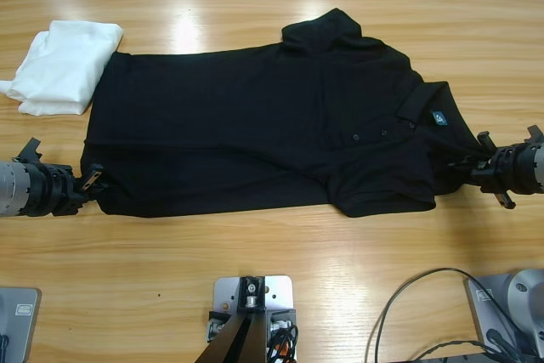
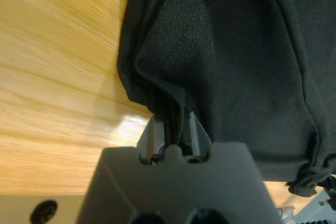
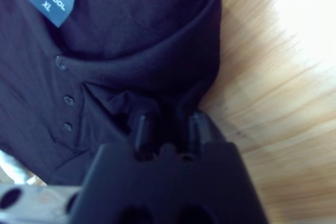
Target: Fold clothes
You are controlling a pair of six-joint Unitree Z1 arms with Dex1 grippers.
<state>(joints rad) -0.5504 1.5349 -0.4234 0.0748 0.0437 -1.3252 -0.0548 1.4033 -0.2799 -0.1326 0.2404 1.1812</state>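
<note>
1. Nearest to you, the near long edge of the polo shirt [image 1: 255,138] runs along the bench [image 1: 280,244]. The shirt lies lengthwise across the bench, hem toward one end, collar toward the other, and it is your landmark for everything below.

2. At the hem end, your left gripper [image 1: 90,180] sits at the shirt's near corner. In the left wrist view its fingers [image 2: 194,129] are nearly closed, with a bunched fold of hem fabric pinched between them.

3. At the collar end, your right gripper [image 1: 480,163] meets the shirt just beside the collar [image 1: 425,104]. In the right wrist view the fingers [image 3: 198,127] stand a little apart with dark cloth gathered between them. You appear to have a hold there, though the contact is partly hidden.

4. Moving across the shirt, the body already looks narrowed. The near sleeve is not spread out, and fabric overlaps below the placket [image 1: 382,132], so I judge one lengthwise fold done.

5. On the far side, a sleeve [image 1: 327,27] lies bunched above the shoulder, not tidily tucked. That side probably needs your attention.

6. Beyond the hem end, a white folded garment [image 1: 64,65] touches the shirt's far corner.

7. I judge the task near midway: both ends gripped, with the crosswise folds not yet made.
</note>
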